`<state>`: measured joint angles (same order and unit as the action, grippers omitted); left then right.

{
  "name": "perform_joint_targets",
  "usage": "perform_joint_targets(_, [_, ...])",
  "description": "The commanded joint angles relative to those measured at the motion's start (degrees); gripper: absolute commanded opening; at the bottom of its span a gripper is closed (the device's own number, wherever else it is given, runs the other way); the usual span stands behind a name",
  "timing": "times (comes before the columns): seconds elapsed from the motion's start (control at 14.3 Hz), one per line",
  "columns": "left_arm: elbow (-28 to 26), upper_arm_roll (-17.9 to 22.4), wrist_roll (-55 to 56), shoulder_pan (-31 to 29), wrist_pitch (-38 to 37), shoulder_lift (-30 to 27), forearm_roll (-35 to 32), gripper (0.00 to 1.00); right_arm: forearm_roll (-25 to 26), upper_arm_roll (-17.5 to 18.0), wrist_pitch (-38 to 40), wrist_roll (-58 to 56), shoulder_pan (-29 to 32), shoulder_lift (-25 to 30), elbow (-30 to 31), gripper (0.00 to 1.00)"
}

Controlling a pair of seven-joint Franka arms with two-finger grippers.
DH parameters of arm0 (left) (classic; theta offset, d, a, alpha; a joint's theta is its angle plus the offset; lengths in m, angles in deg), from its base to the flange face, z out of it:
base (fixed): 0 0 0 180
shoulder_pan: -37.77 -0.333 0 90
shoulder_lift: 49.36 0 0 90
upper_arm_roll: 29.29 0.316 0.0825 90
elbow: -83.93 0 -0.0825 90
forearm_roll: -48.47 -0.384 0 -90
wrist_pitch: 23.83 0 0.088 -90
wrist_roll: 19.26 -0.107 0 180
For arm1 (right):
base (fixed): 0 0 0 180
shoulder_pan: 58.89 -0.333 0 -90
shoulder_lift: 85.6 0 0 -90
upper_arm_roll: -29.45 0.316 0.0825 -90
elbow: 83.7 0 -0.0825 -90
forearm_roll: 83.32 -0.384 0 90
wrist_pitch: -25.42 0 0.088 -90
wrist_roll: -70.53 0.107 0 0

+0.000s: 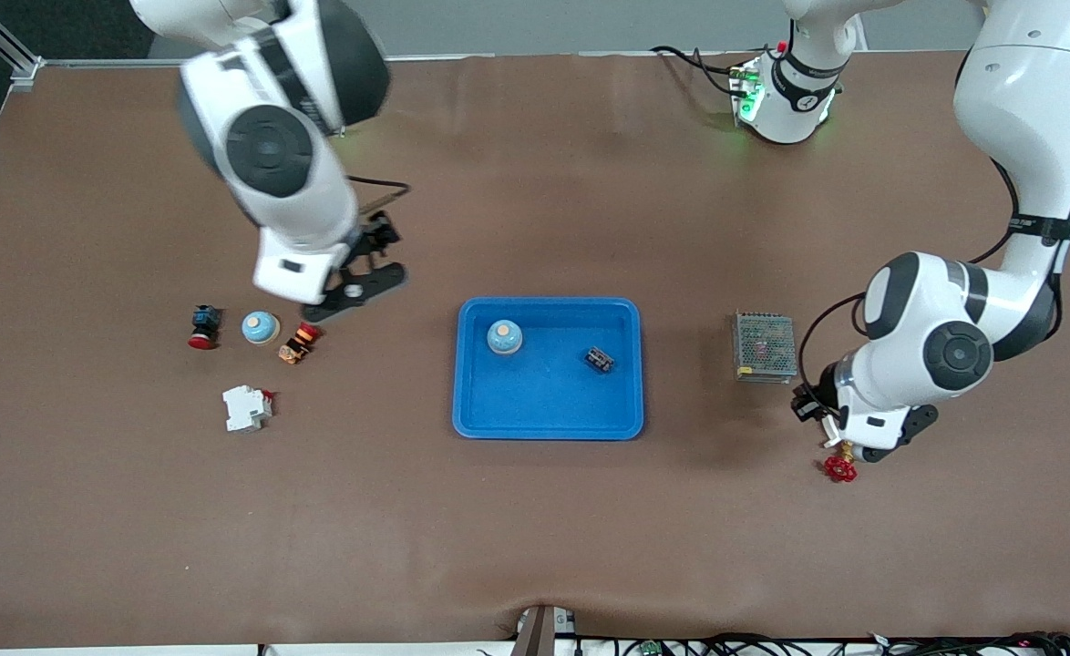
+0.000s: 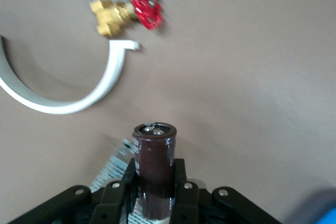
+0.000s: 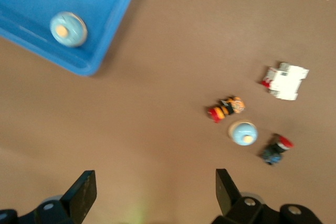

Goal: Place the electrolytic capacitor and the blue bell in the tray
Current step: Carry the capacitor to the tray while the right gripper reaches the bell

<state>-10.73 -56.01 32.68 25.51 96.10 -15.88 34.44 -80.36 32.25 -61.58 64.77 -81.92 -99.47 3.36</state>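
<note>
Right gripper [image 1: 353,273] hangs over the worktop [image 1: 535,528] above a second blue bell [image 1: 261,327], fingers apart and empty, probably just released; the tray [image 1: 549,428] holds a blue bell [image 1: 504,336] and a small dark part [image 1: 599,359]; left gripper [image 2: 153,192] over a red-handled valve [image 1: 838,467], fingers clamped on the electrolytic capacitor [image 2: 153,169], seemingly ready to carry trayward.
</note>
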Motion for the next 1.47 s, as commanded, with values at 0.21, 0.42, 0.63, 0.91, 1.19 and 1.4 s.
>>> perform_joint_targets(0.21, [4.56,-0.61,16.66,8.11,-0.58,2.89,-0.38,0.00,-0.50,0.71,-7.46,-18.38,10.36,10.69,16.53,1.00])
perform_joint_targets(0.42, [9.48,-0.52,25.81,13.39,0.13,7.02,-0.47,0.00,-0.32,0.71,-15.19,-26.64,15.37,13.42,24.80,1.00])
perform_joint_targets(0.63, [12.74,-0.26,33.46,17.61,3.10,10.28,-0.47,0.00,-0.24,0.71,-25.46,-38.32,21.52,13.08,31.56,1.00])
perform_joint_targets(0.91, [13.10,-0.17,42.60,20.96,11.70,13.70,-0.56,0.00,-0.15,0.71,-39.19,-49.24,27.07,11.68,38.96,1.00])
perform_joint_targets(1.19, [13.10,1.93,50.34,24.47,16.82,16.43,-0.56,0.00,-0.15,0.71,-47.36,-51.28,28.13,9.48,43.53,1.00])
perform_joint_targets(1.4, [13.10,4.57,52.82,27.29,17.27,17.31,-0.38,0.00,-0.15,0.71,-54.13,-51.28,28.04,7.55,47.04,1.00])
